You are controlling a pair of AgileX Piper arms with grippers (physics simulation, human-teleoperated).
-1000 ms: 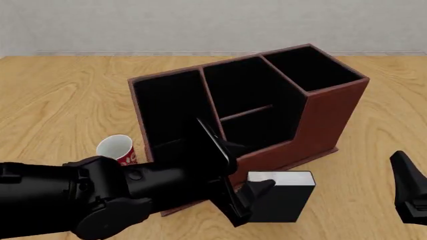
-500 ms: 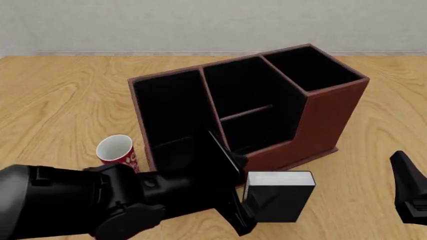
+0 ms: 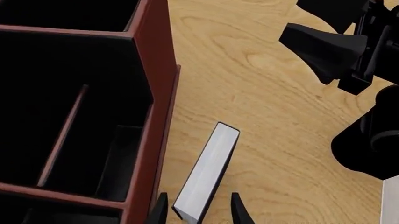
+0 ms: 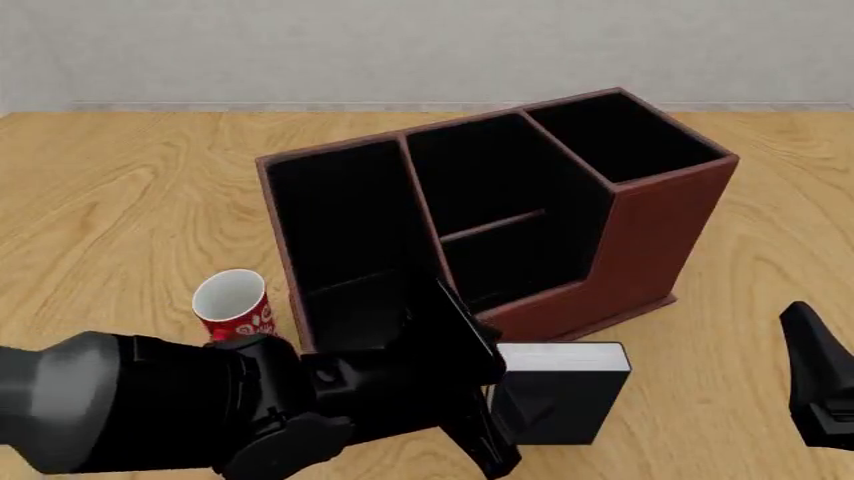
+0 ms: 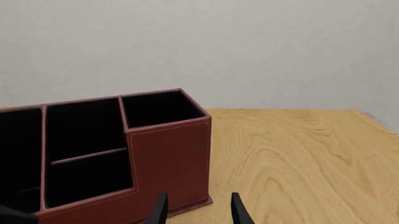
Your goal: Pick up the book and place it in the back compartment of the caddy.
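The book [image 4: 567, 395] stands upright on the table just in front of the caddy [image 4: 654, 230], black covers with a white page block on top; it also shows in the left wrist view [image 3: 209, 168]. My left gripper [image 4: 497, 410] is open, its fingers [image 3: 160, 211] straddling the book's near end with a gap on each side. The back compartment [image 4: 474, 175] lies behind the low divider in the caddy's middle section and is empty; it also shows in both wrist views [image 3: 28, 112] [image 5: 84, 126]. My right gripper [image 4: 814, 385] is open and empty, to the right of the book.
A red mug [image 4: 234, 300] stands left of the caddy's front corner, close above my left arm. The long narrow cell [image 4: 334, 220] is on the caddy's left, the tall square cell [image 4: 621, 135] on its right. Bare wooden table [image 4: 761, 300] lies to the right.
My left arm has moved down and slightly right, bringing its open fingers around the book's left end. The book and the right arm have not moved.
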